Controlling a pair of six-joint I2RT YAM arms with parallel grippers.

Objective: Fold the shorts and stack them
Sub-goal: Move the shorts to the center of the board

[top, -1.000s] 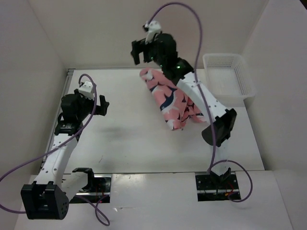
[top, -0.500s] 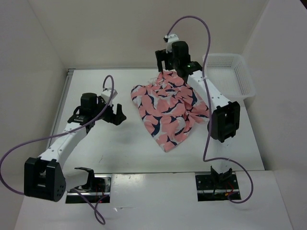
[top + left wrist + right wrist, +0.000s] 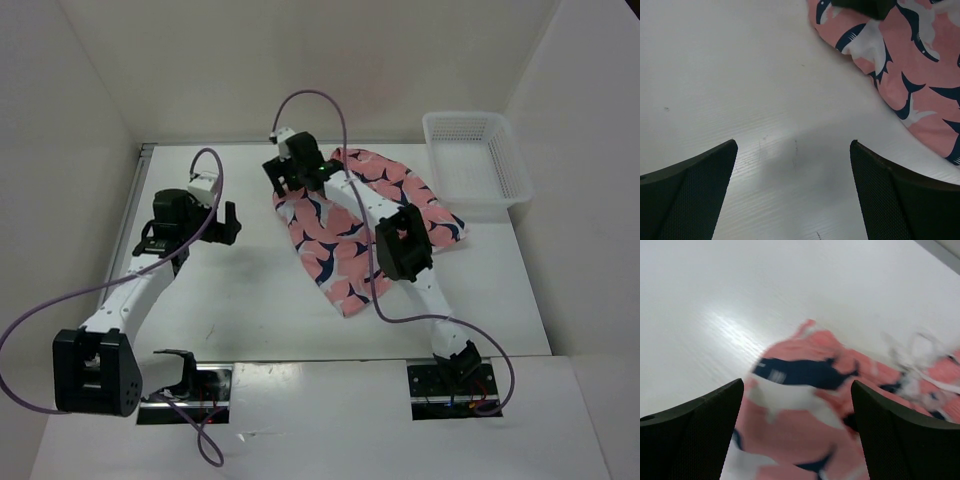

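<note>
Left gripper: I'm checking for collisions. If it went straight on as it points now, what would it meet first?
Most likely the bare table, short of the shorts: the left gripper, jaws open, frames mostly tabletop, though depth is unclear.

The shorts [image 3: 335, 255] lie on the table [image 3: 240, 300], left of the basket [image 3: 500, 190].

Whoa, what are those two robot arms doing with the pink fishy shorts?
They are working on folding the shorts, which lie spread out and unfolded on the white table. The right gripper hangs open over the far left corner of the shorts, holding nothing. The left gripper is open too, over bare table just beside the shorts' left edge. The white basket sits off in the far right corner.
</note>
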